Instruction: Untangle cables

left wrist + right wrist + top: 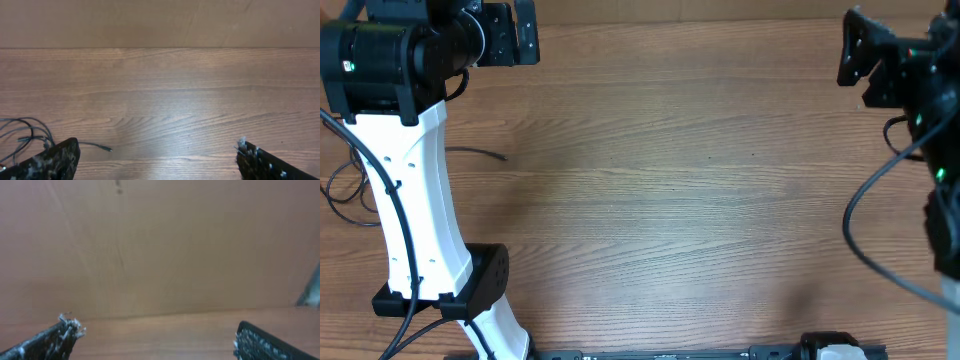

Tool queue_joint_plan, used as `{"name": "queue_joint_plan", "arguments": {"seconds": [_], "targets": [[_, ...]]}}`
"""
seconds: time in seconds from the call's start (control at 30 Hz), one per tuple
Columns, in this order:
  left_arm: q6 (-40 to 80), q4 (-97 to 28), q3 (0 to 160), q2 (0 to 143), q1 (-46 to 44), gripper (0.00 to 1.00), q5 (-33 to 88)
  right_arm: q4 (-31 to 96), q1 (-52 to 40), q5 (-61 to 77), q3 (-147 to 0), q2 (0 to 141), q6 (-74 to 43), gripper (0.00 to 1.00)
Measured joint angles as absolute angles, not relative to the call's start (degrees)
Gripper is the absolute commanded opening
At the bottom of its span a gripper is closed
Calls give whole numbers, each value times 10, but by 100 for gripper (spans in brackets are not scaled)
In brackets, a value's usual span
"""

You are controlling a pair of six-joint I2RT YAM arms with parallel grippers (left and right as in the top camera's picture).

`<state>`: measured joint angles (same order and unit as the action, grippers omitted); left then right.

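left end effector: nearest the left wrist lens; fingers set wide apart, nothing between them.
cables: thin black loops bunched at the counter's left edge, about halfway between far and near edges. The white left arm link partly hides them from overhead.
loose strand: one cord runs out of the bunch toward the counter's middle, long axis roughly left to right, small plug at its tip.
bearing: the left end effector hangs at the far left corner, with the bunch just off its left finger in the wrist view.
right end effector: far right corner, fingers apart, empty, facing the wall.
nearer arm: left, by far.
judgement: a move of the right arm comes first.
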<state>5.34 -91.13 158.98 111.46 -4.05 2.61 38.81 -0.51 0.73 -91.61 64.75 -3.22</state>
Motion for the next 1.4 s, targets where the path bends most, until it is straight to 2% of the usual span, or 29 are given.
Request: {"name": "queue_joint_plan", "arguments": {"seconds": [0.3,0.47,0.67,1.23,1.4], "targets": [[54,-911,1590,1115,-41,100,27,207,30,-4,-555,450,3,100],[54,-911,1590,1116,-41,100,28,64,30,-5,-357,302,6,100],[54,-911,1590,1116,-41,100,28,-25,30,-7,-203,167,-19,100],[54,-912,1590,1116,-41,100,28,-39,30,-8,-32,27,-76,100],[54,-912,1590,1116,-41,100,28,51,30,-8,-11,10,-93,100]]}}
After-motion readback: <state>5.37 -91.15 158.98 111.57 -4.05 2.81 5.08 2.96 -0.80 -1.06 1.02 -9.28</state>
